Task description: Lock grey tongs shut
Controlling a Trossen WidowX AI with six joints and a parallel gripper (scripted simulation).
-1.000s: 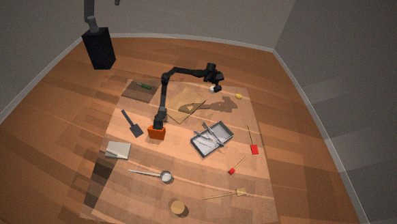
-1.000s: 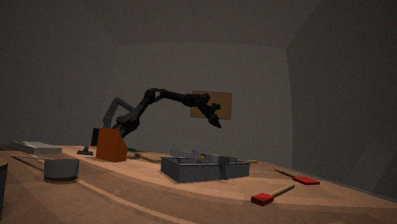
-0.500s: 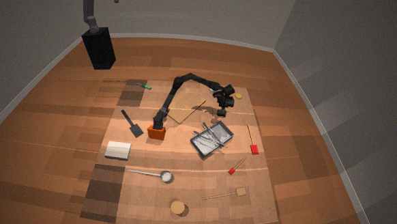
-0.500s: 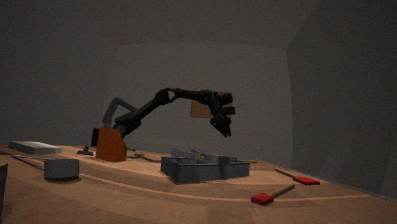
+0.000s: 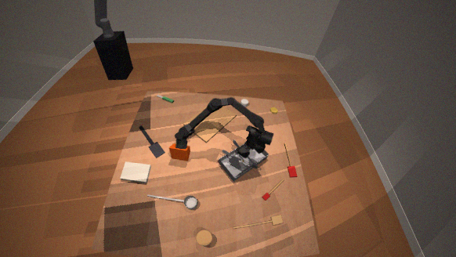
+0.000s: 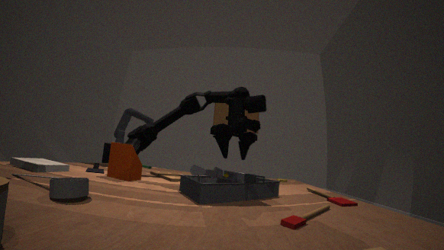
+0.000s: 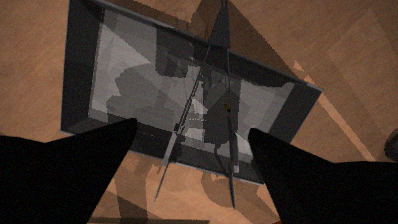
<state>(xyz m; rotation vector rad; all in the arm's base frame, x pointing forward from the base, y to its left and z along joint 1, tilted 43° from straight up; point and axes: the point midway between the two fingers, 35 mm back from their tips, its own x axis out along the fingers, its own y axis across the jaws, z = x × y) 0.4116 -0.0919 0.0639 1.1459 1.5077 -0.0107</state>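
The roasting tin stands right of the orange arm base. The grey tongs lie across it with their arms spread. Their hinge end overhangs the rim at the top of the wrist view, and their tips pass over the opposite rim, on the arm base's side. A yellow spot shows on one arm. My gripper is open and empty, pointing down above the tin; in the wrist view both tong arms run between its fingers, below them. The wooden board lies behind the tin, partly hidden by my arm.
The orange base is left of the tin. Two red-headed spatulas lie to its right. A long-handled pan, a wooden spatula and a round wooden piece are nearer the top view's lower edge. A white pot stands behind.
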